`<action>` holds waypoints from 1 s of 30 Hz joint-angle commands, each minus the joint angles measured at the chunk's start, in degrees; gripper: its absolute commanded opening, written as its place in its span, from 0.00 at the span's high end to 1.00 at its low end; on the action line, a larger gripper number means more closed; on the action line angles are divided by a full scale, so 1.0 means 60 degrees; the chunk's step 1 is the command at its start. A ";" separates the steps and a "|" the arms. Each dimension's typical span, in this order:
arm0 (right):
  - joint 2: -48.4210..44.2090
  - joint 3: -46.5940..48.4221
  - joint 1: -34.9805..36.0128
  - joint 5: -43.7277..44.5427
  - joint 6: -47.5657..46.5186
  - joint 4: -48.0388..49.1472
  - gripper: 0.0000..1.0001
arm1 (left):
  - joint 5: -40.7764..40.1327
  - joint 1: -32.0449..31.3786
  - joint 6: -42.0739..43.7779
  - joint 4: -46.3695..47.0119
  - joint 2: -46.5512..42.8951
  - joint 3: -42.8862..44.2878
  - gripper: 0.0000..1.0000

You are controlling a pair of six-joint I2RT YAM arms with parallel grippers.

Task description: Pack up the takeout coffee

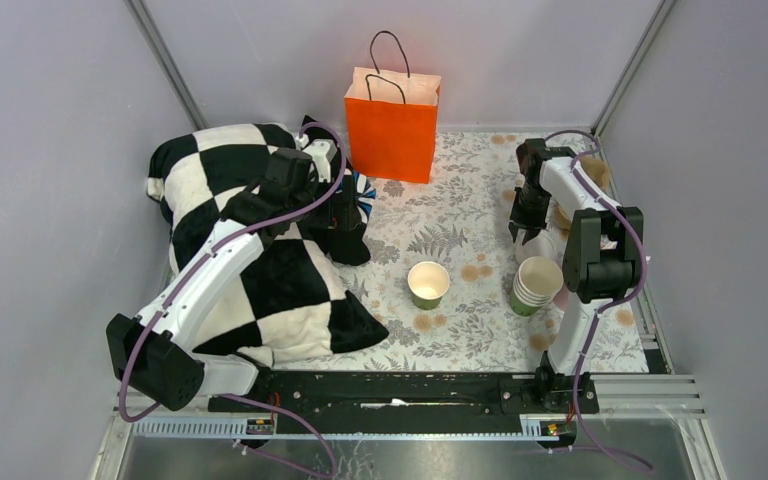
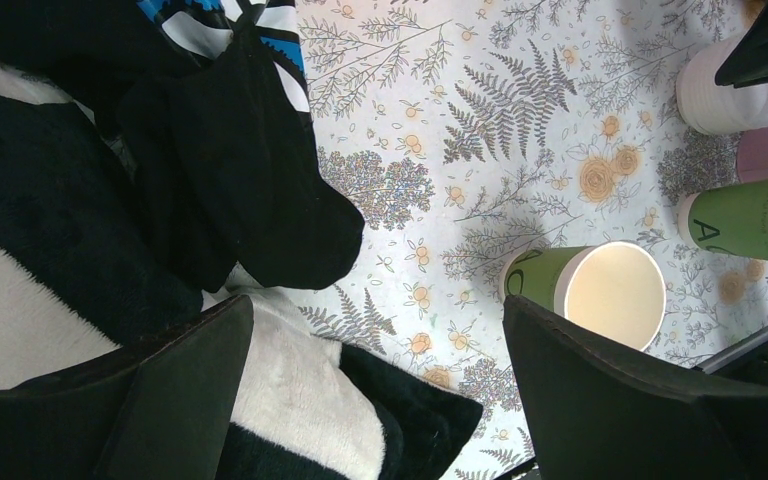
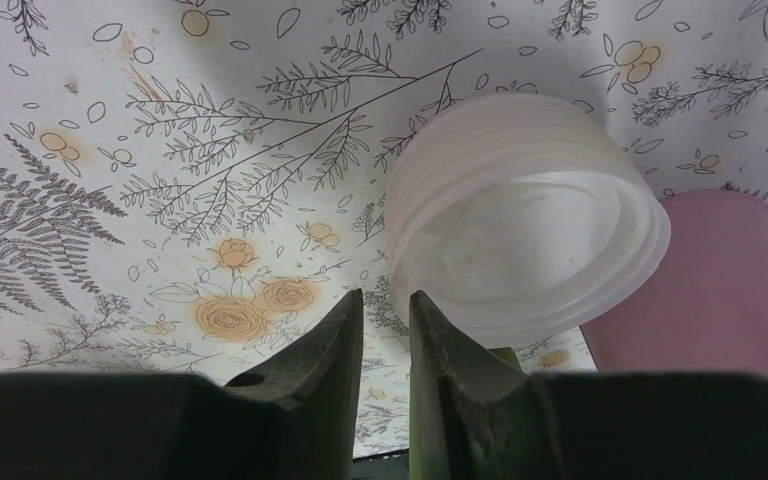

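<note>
Floral tablecloth: lid stack lies just ahead of right gripper; fingers nearly together, pinch unconfirmed.

The bag is orange paper, flat and not shiny. The checkered pillow is soft, fuzzy cloth (like a plush blanket). The table cover looks smooth, with printed flowers. The lone green cup is paper, creamy inside. The stack of lids is milky plastic with little ridges. The right gripper is dull black plastic.
</note>
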 commanded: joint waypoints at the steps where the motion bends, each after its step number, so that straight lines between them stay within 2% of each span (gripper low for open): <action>1: -0.0021 -0.0159 -0.0041 0.0108 -0.0087 0.0112 0.70 | 0.0107 -0.0039 0.0145 0.0398 -0.0010 0.0326 0.01; 7: -0.0034 -0.0354 -0.0063 0.0266 -0.0151 0.0202 0.73 | 0.0107 -0.0061 0.0161 0.0382 0.0004 0.0325 0.01; 16: -0.0108 -0.0400 -0.0093 0.0360 -0.0204 0.0200 0.82 | 0.0121 -0.0054 0.0174 0.0399 0.0005 0.0329 0.01; 26: -0.0164 -0.0180 -0.0085 0.0488 -0.0312 -0.0040 1.00 | 0.0107 -0.0076 0.0189 0.0395 -0.0055 0.0285 0.01; 30: -0.0250 -0.0088 -0.0085 0.0548 -0.0346 -0.0154 1.00 | 0.0120 -0.0089 0.0189 0.0416 -0.0067 0.0282 0.01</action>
